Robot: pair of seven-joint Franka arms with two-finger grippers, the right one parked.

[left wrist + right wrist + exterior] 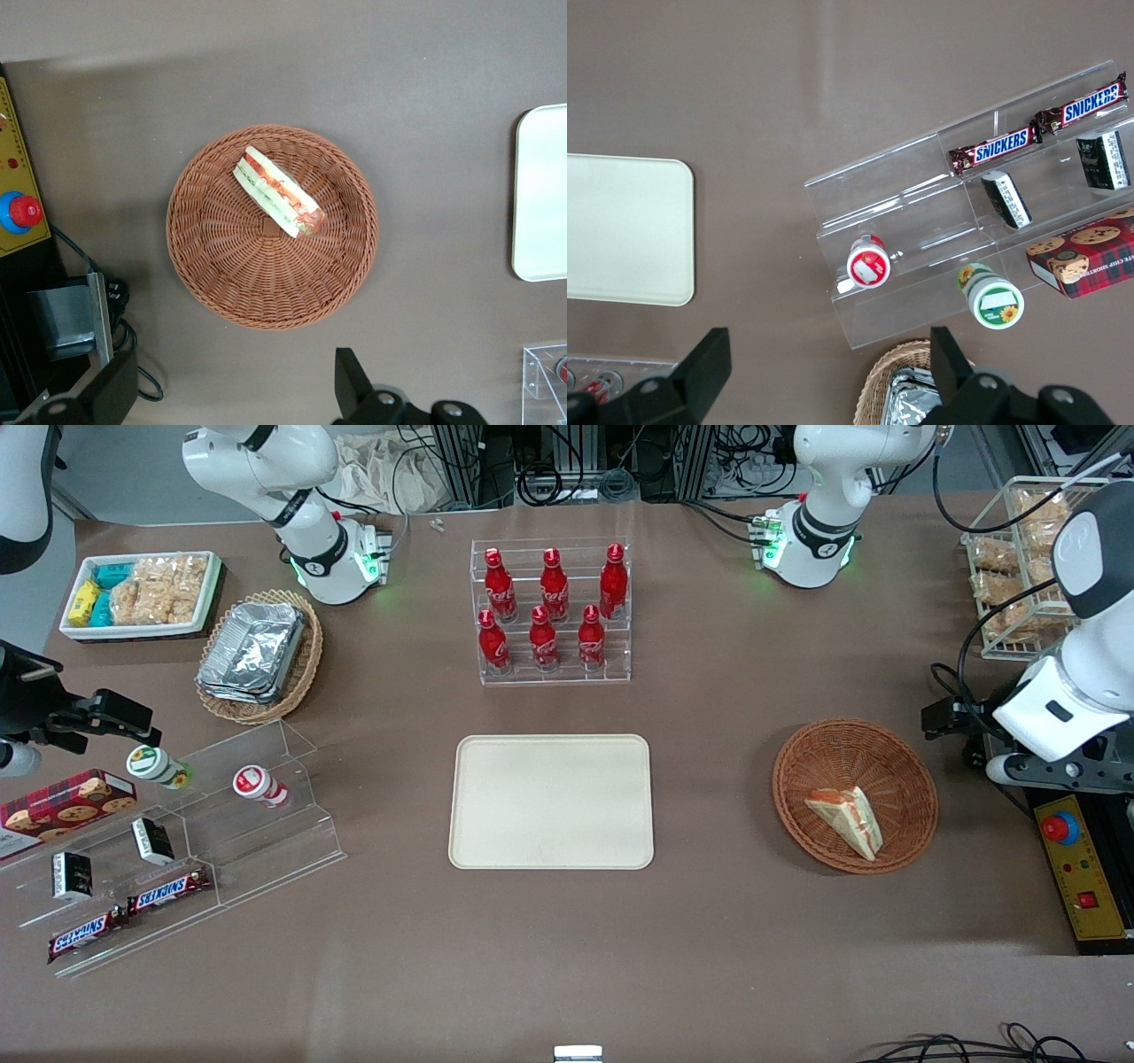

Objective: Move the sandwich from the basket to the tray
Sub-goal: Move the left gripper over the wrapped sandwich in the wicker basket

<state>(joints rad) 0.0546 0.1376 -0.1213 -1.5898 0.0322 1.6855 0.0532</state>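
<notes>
The sandwich (846,817), a white wedge with red-orange filling, lies on its side in the round reddish-brown basket (850,757). From the left wrist view the sandwich (277,192) rests near the middle of the basket (257,274). My gripper (943,719) hangs above the table beside the basket, toward the working arm's end. It is open (235,381), with bare tabletop between its fingers (350,376). The cream tray (551,801) lies flat with nothing on it, beside the basket toward the parked arm's end, and its edge (542,190) shows in the wrist view.
A black-and-yellow control box (1076,868) with a red button sits close to the basket at the working arm's end. A clear rack of red bottles (554,611) stands farther from the front camera than the tray. A wire rack of snacks (1019,558) stands at the table's corner.
</notes>
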